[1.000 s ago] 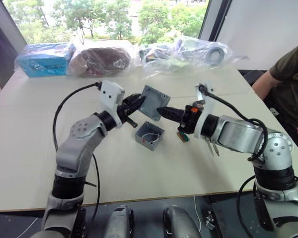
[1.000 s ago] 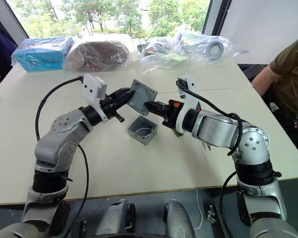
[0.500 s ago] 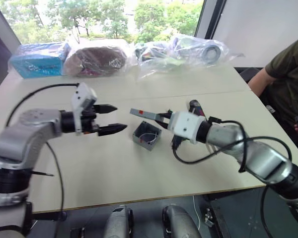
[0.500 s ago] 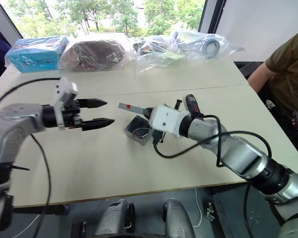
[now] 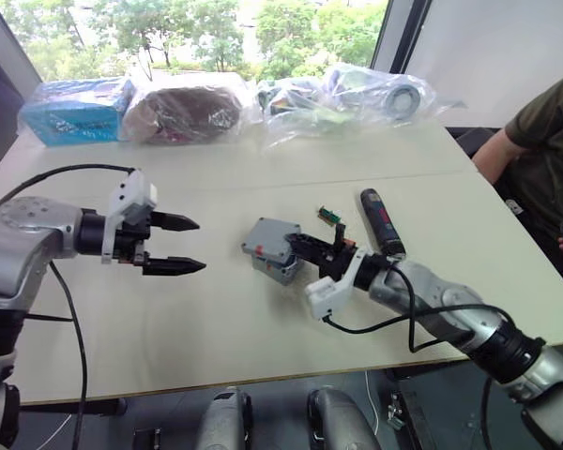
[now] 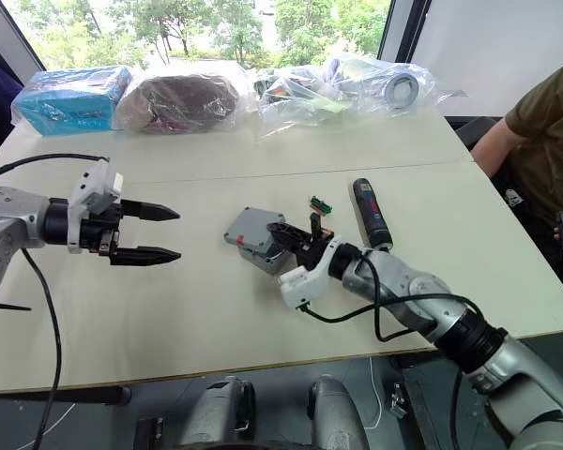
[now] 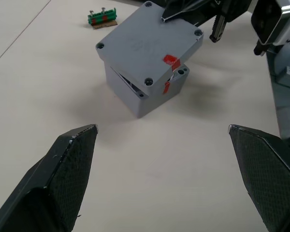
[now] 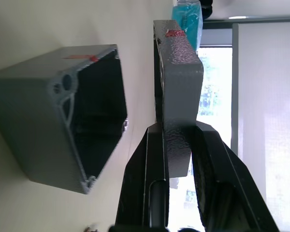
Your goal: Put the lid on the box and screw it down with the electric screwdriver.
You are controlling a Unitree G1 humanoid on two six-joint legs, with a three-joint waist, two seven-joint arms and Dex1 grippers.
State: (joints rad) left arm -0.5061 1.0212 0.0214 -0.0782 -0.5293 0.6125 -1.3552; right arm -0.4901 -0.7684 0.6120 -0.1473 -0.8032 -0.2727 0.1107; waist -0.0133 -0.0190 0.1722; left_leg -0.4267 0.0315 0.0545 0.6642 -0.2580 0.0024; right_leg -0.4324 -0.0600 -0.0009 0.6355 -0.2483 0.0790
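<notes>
The grey lid (image 5: pixel 266 238) hangs tilted over the open grey box (image 5: pixel 280 268) at mid-table, skewed and not flush. My right gripper (image 5: pixel 303 247) is shut on the lid's edge; the right wrist view shows its fingers (image 8: pixel 154 164) clamping the lid (image 8: pixel 176 72) beside the box's opening (image 8: pixel 63 116). My left gripper (image 5: pixel 199 245) stands open and empty, well to the left of the box, pointing at it. The black electric screwdriver (image 5: pixel 380 221) lies on the table behind my right arm.
A small green circuit piece (image 5: pixel 331 216) lies between the box and the screwdriver. Clear plastic bags (image 5: pixel 347 98) and a blue pack (image 5: pixel 75 111) line the table's far side. A person's arm (image 5: pixel 535 127) is at the right edge.
My left gripper has let go of the lid, opened and drawn back to the left. My right gripper has taken the lid and brought it down over the box.
</notes>
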